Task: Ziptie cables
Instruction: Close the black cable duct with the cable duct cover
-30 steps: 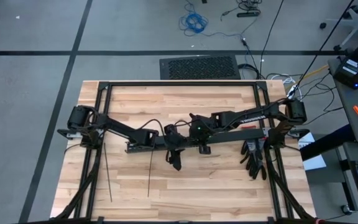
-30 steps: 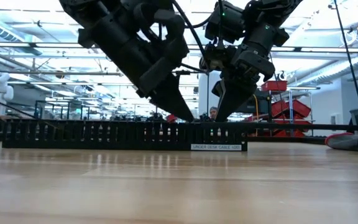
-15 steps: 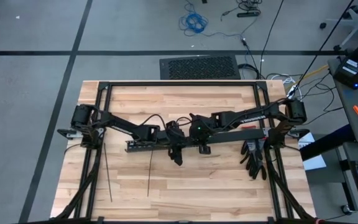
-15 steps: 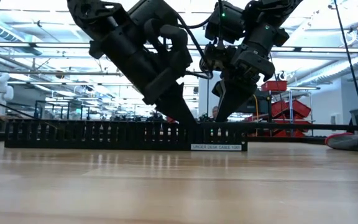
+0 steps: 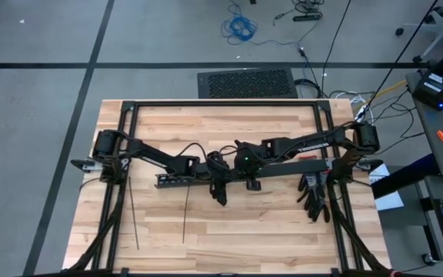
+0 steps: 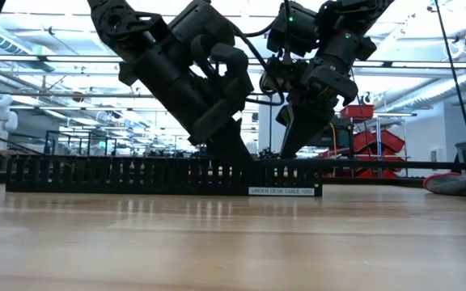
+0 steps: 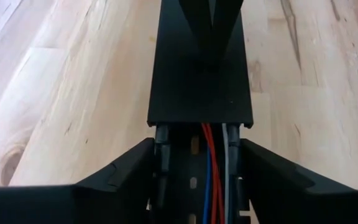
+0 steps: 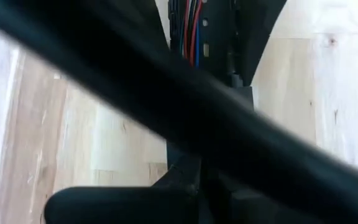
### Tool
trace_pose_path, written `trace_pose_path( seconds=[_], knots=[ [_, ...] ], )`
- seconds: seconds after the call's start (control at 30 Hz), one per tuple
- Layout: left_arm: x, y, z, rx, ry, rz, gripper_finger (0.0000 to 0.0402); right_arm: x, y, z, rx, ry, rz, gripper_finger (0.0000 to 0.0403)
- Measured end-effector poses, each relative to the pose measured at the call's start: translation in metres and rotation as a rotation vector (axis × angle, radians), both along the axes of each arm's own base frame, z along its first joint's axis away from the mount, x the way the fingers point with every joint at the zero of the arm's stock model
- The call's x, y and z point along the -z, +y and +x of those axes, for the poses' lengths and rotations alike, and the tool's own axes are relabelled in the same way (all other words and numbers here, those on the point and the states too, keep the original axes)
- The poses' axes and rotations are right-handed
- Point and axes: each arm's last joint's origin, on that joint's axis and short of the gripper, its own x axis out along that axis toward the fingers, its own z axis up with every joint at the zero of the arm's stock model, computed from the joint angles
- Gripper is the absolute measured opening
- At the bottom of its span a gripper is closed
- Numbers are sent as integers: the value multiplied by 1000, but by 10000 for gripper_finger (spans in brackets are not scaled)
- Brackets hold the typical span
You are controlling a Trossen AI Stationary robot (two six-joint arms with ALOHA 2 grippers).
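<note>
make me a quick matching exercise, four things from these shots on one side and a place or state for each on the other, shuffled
Things
1. zipties
2. cables
3. black gloves
4. right gripper

Places or states
A. inside the slotted duct
B. shut, over the duct's middle
C. lying loose on the wooden table, toward its left
D. by the table's right edge

Pairs: 1-C, 2-A, 3-D, 4-B
</note>
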Motion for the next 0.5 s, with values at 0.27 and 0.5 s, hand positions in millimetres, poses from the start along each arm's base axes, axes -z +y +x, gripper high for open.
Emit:
trace_pose_path(
  seconds=[0.27, 0.5],
  knots=[
    [0, 0, 0, -2, -1, 2, 186, 12, 0, 9, -21, -17, 36, 0],
    [0, 0, 0, -4, 0, -3, 185, 12, -3, 13, -24, -64, 48, 0]
  ],
)
